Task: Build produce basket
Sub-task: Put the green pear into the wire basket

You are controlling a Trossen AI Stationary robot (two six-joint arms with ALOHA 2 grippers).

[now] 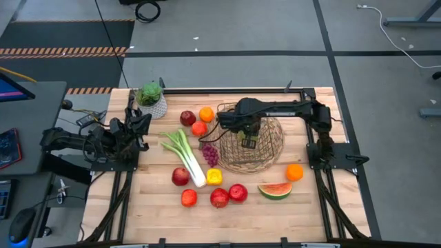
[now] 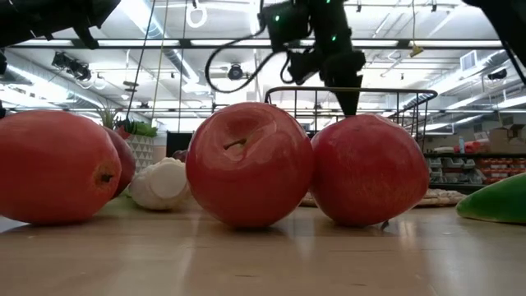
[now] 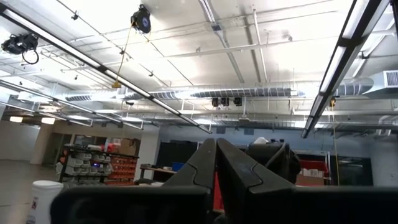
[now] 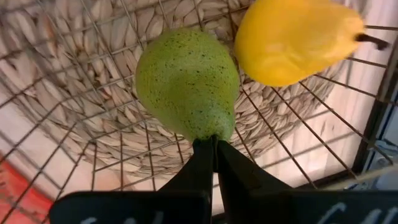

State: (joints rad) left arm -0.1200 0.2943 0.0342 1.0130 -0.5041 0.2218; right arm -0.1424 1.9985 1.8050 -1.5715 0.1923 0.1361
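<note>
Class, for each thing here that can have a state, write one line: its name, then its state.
Rectangular dark wire basket: holds one pear.
Speckled green pear: over the basket, held in the right gripper's tips.
Smooth yellow pear: inside the basket.
Right gripper: shut, over the basket.
Left gripper: shut, parked at the table's left edge.

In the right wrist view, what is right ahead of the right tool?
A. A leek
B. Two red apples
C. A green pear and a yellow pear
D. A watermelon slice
C: the right tool, fingers shut, sits over the basket with a green pear held in its tips and a yellow pear lying on the wire.
</note>
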